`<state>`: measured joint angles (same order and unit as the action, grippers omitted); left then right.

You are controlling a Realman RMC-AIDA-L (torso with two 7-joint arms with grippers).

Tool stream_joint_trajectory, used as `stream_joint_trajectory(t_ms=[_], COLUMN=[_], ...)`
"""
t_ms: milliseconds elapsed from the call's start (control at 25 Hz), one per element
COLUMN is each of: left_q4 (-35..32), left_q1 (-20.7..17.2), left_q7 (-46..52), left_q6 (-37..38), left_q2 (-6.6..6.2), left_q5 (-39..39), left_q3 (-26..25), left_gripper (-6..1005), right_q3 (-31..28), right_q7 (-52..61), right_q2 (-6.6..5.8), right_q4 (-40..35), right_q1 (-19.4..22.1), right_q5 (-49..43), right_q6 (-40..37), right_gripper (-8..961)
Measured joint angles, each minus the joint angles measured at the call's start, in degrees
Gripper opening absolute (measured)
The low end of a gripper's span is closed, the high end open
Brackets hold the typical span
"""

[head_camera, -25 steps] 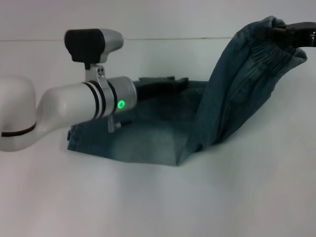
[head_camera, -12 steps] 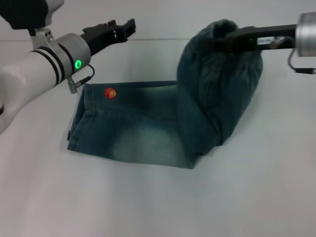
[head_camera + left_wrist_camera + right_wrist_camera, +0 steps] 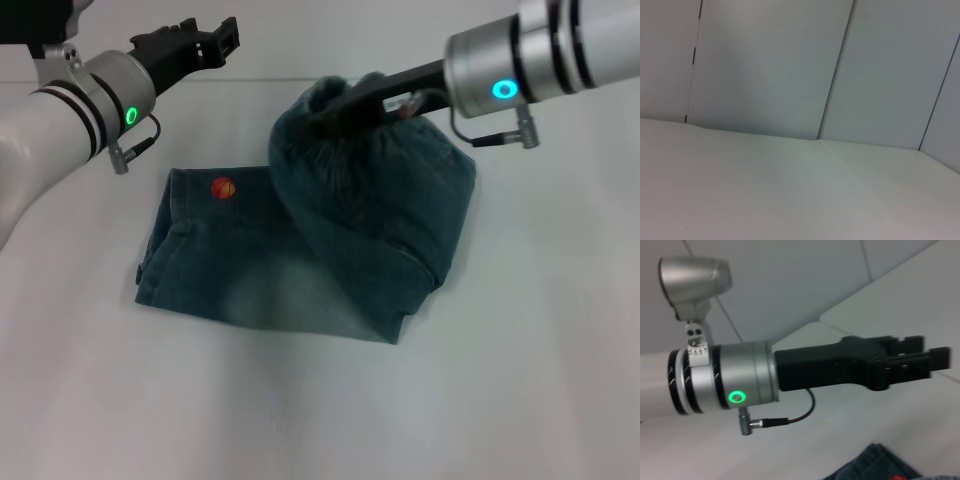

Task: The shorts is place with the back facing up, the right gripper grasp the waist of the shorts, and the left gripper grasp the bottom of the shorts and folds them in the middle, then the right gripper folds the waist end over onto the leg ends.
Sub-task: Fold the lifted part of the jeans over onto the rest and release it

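I see right gripper (image 3: 325, 108) clamped on the waist of the shorts (image 3: 345, 150), lifted at 12 o'clock | left gripper (image 3: 215, 42) released, at 10 o'clock, grasping nothing

One pair of denim shorts (image 3: 330, 240), one small orange basketball patch (image 3: 224, 187), two grippers, the left gripper (image 3: 200, 45) and the right gripper (image 3: 335, 110), two lit wrist lights, one green (image 3: 131, 116), one blue (image 3: 501, 90), one white worktop (image 3: 300, 410)

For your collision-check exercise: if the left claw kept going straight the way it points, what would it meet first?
Probably nothing close. The left claw is raised beyond the shorts and points across bare table toward the right and slightly down, so the table top seems the first thing in line. Depth is unclear.
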<state>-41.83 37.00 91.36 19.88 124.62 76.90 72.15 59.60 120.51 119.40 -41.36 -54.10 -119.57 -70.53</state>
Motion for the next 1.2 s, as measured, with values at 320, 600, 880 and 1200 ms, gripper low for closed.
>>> stream_joint_trajectory(t_ms=[320, 600, 880, 1200], left_q4=[-0.1, 0.0, 0.3, 0.5], left_q1=[-0.2, -0.3, -0.3, -0.1], left_q7=[-1.5, -2.1, -2.1, -2.1], left_q6=[-2.2, -2.4, -2.0, -1.7], left_q2=[0.01, 0.01, 0.01, 0.01], left_q5=[0.0, 0.0, 0.0, -0.4], left_q3=[0.3, 1.2, 2.4, 3.5], left_gripper=[535, 534, 534, 534], right_q3=[7.8, 12.8, 17.7, 21.6], right_q7=[1.6, 1.9, 1.9, 1.9], right_q2=[0.47, 0.95, 1.26, 1.51], right_q4=[4.6, 8.1, 9.4, 9.5], right_q1=[-6.0, -10.5, -13.6, -15.2], right_q5=[0.0, 0.3, 0.4, 0.4], right_q6=[4.0, 6.1, 7.2, 7.6], right_gripper=[102, 105, 107, 110])
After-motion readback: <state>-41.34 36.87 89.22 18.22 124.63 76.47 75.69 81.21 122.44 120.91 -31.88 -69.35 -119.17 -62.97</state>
